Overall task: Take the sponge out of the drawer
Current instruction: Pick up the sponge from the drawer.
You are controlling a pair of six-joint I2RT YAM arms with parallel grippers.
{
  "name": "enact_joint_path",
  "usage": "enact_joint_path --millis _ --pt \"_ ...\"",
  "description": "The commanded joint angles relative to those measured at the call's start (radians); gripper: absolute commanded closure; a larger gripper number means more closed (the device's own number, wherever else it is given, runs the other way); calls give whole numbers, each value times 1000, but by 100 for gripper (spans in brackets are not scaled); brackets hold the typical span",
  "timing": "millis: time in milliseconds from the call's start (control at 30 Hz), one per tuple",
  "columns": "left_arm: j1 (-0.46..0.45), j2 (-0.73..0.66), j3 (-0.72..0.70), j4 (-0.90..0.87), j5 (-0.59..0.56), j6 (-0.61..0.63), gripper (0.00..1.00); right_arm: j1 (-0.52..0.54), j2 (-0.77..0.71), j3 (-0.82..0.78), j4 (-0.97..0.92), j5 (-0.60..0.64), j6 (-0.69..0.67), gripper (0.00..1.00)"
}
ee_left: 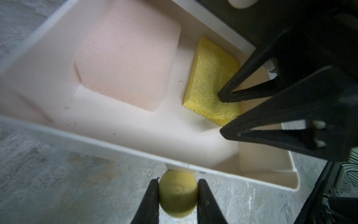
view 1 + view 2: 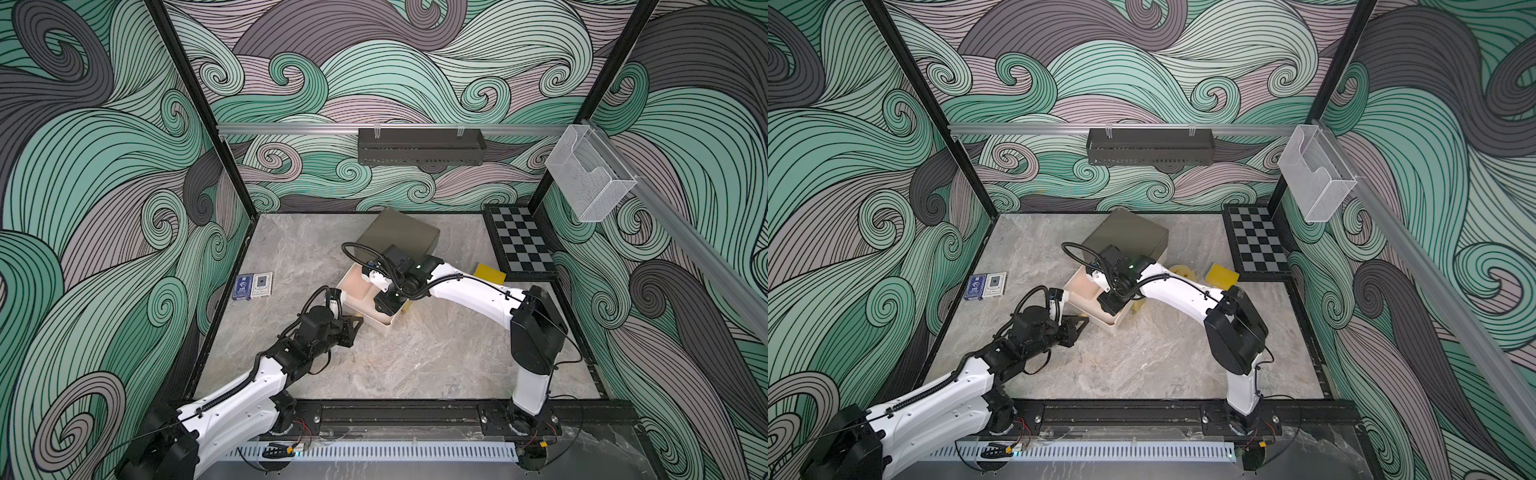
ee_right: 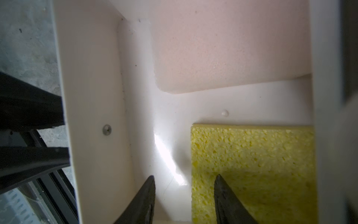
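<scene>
Grey marble-look table [image 2: 415, 365]; the print on two card boxes [image 2: 253, 286] is too small to read. The porous yellow sponge [image 3: 251, 155] lies flat in the cream drawer [image 1: 96, 139] beside a pink foam block [image 1: 126, 58], its length partly hidden. The right gripper [image 3: 185, 176] gapes, one finger over it; the left gripper [image 1: 178, 180] clamps the round knob [image 1: 177, 199].

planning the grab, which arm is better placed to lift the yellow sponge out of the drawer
Right. The right gripper is open inside the drawer, one finger over the yellow sponge, the other beside it. The left gripper is shut on the knob outside the drawer, probably holding it open.
</scene>
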Motion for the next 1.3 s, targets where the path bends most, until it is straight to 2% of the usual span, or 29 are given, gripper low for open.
enact_joint_path --millis 0,233,367,433,567,633,833,1133,1267 --pt "-5 5 11 -56 2 6 84 4 30 27 23 55 -6 50" --pt "-5 3 11 -57 1 6 84 29 76 39 23 168 -25 52" --pt "-5 9 12 -55 2 4 84 41 107 28 23 264 -21 59" --pt "-5 13 12 -52 2 4 84 43 107 24 22 290 -10 66" --pt "-5 15 14 -52 3 6 84 40 84 25 25 282 -1 86" --pt "-5 12 14 -53 4 6 84 38 59 23 26 251 1 100" --pt "-5 -7 3 -62 -7 3 85 40 -76 -22 19 159 -10 100" --pt "-5 16 12 -62 -10 3 84 44 -413 -166 -5 -32 69 100" --pt "-5 31 19 -59 -7 6 85 35 -568 -192 -78 5 95 100"
